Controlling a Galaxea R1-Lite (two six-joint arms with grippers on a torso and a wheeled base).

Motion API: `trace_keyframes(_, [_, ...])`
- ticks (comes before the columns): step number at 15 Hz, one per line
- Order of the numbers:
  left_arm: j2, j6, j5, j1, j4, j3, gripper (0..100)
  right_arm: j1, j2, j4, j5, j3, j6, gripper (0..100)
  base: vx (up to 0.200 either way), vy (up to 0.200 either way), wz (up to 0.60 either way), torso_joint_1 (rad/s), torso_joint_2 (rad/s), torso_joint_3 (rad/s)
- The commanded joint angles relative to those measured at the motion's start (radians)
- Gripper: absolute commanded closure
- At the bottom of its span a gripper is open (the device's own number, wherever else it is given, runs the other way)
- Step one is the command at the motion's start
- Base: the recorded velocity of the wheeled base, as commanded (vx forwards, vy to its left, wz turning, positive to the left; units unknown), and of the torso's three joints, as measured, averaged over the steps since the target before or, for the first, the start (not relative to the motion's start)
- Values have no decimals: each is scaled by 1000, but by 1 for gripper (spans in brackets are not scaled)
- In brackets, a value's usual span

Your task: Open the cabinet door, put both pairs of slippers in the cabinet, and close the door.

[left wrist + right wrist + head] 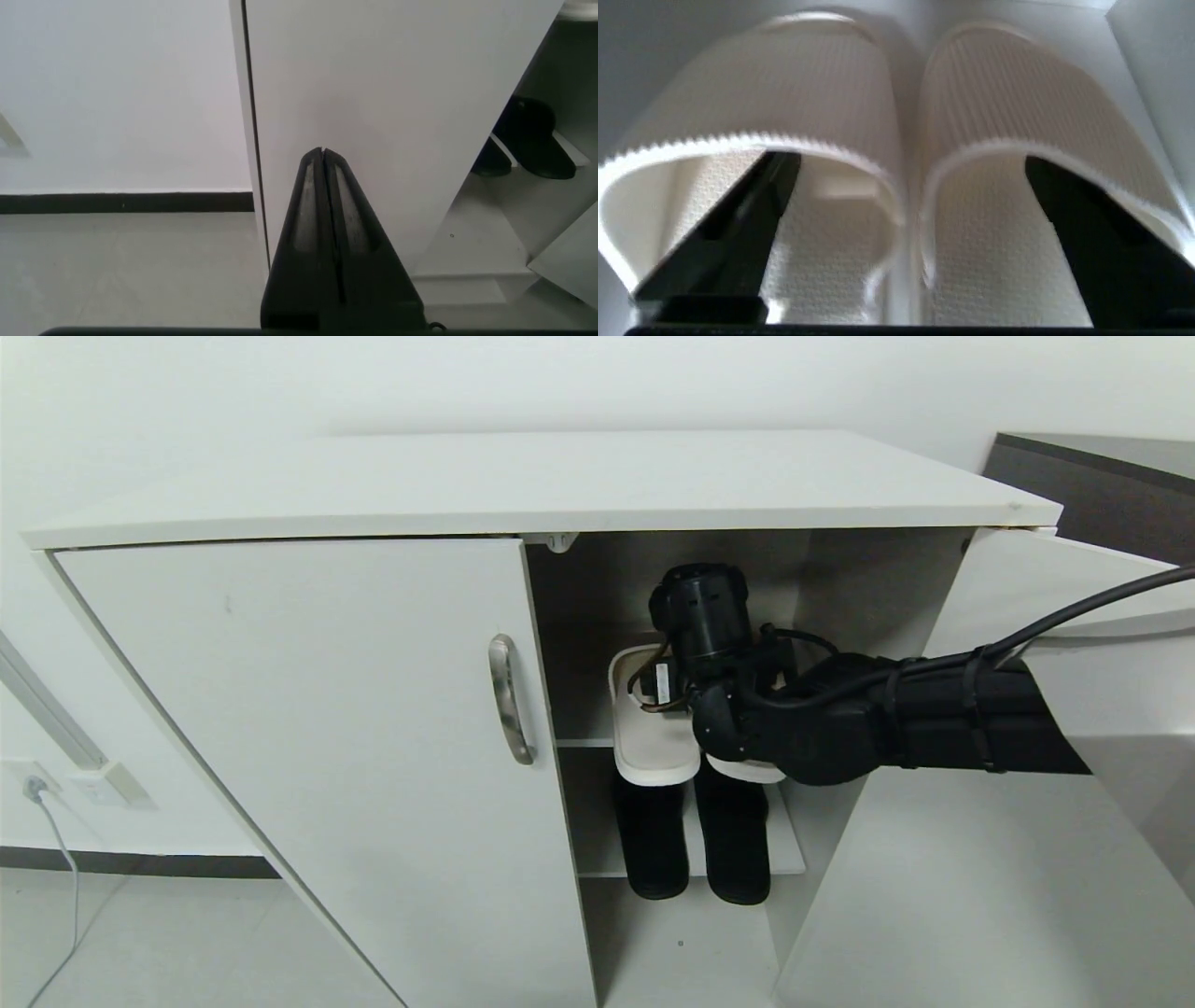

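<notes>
White slippers (653, 737) sit as a pair on the upper shelf (583, 742) inside the cabinet (560, 476), toes pointing to the far side and heels hanging over the shelf's near edge. The right gripper (910, 161) is at their toe ends w/ its fingers (738, 243) spread wide, one tucked under the upper of each slipper. It's not actually gripping them. In the right wrist view the white slippers (831, 121) lie side by side, touching along the middle. The right arm (934, 719) comes in from the right, through the doorway, and covers most of the right-hand slipper.

Directly below, the black slippers (651, 840) are on the lower shelf (789, 859), also a pair, heels sticking out toward the near side.

The right door (980, 896) is swung out toward the near right. The left door (308, 728) is flush w/ the cabinet front, its metal handle (509, 700) upright by the inner edge.

The left gripper (322, 151) hangs low in front of the left door (374, 103), fingers pressed together w/ nothing between them. The black slippers (528, 140) show off to its side in the left wrist view.

On the near left there's pale floor (140, 943), and a wall socket (89, 786) w/ a cable plugged in beside it on the wall (56, 429), left of the cabinet.
</notes>
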Motion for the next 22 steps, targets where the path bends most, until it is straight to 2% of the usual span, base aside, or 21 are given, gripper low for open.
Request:
trace_keyframes(1, [1,0,0,2,0,0,100,17,-73,-3,-1,53,2,0,0,0,0,0,0,0])
trace_keyframes(5, [1,0,2,0,0,0,100,62,-203,-6,-1,188,14,0,0,0,0,0,0,0])
trace_keyframes(9, [1,1,0,0,0,0,100,106,-318,-69,5,365,11,0,0,0,0,0,0,0])
trace_keyframes(14, [1,1,-1,0,0,0,100,192,-440,-230,49,632,45,0,0,0,0,0,0,0])
trace_keyframes(15, [1,1,-1,0,0,0,100,197,-441,-247,49,646,45,100,0,0,0,0,0,0])
trace_keyframes(17, [1,0,0,0,0,0,100,200,-449,-317,52,698,37,100,0,0,0,0,0,0])
trace_keyframes(22, [1,1,0,0,0,0,100,197,-432,-323,80,712,39,100,0,0,0,0,0,0])
